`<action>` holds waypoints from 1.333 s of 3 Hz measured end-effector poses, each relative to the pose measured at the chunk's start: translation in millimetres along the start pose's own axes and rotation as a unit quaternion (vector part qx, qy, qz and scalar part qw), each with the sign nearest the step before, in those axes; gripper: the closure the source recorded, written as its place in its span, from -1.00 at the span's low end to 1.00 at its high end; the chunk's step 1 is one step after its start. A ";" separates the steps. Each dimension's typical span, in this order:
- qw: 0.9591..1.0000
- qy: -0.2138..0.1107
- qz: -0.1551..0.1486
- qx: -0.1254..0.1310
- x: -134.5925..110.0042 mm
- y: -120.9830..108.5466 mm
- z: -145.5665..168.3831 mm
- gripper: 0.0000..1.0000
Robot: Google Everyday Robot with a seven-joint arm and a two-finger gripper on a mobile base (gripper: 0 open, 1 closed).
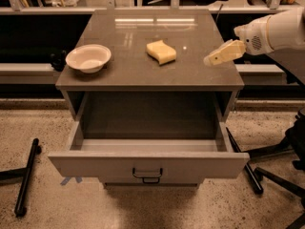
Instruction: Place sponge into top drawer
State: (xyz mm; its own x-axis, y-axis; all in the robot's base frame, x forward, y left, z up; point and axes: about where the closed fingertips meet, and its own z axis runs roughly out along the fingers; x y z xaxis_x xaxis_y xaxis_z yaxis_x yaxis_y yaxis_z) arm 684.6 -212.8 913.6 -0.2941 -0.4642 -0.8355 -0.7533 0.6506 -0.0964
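The pale yellow sponge (161,51) lies on the grey cabinet top (143,73), right of centre. The top drawer (147,163) is pulled wide open below, showing its inside and the flat front panel with a dark bail handle (147,175). My gripper (212,60) hangs over the right edge of the cabinet top, pointing left toward the sponge and about a hand's width right of it, holding nothing. The white arm (276,30) reaches in from the right.
A cream round bowl (88,57) sits at the left of the cabinet top. A black leg lies on the floor (26,175) at left; black chair legs (267,175) stand at right. Shelving runs behind the cabinet.
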 end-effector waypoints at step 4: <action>0.999 -0.021 0.024 0.022 -21.1 -27.7 97.4 -1.00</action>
State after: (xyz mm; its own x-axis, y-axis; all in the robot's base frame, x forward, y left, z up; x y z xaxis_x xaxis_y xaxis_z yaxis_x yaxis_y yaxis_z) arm 769.0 -162.5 881.2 -0.3043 -0.4064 -0.8616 -0.7114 0.6984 -0.0782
